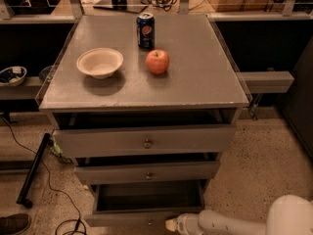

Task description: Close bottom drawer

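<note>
While the cabinet [195, 82] stands square to the camera, its bottom drawer [117, 218] is pulled out furthest, at floor level. The gripper [172, 224] is at the drawer's front panel, right of centre. Closing means pushing straight back into the cabinet. Grip state: cannot tell.

You'll see a plain grey desk [195, 67], its bottom drawer [146, 202] the same grey, darker inside. By the far edge is a dark blue can [145, 30] with a red-and-white mark. The apple [157, 61] is red and the bowl [100, 61] cream. Below the near edge, at the bottom drawer's front, the gripper [172, 224] is off-white. The floor [249, 165] is speckled beige.
</note>
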Controlling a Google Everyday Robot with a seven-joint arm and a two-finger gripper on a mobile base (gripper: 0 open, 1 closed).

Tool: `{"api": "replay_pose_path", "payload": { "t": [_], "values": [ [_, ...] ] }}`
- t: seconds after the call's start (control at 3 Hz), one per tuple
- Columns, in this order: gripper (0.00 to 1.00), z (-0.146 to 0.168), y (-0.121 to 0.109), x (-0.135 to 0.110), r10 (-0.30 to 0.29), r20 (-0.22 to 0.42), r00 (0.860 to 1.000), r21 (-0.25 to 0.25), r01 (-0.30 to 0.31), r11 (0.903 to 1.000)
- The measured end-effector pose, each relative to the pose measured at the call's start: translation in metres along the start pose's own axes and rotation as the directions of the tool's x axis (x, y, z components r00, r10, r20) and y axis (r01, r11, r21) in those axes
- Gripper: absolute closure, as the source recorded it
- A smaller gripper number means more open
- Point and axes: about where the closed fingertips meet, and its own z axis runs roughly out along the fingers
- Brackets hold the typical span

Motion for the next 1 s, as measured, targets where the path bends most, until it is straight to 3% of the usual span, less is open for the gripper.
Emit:
{"api": "replay_pose_path", "payload": {
  "t": [1.0],
  "values": [
    [1.00,0.0058,0.0070,-0.0029,0.019,0.027,0.999,-0.012,-0.019,0.9998]
  ]
}}
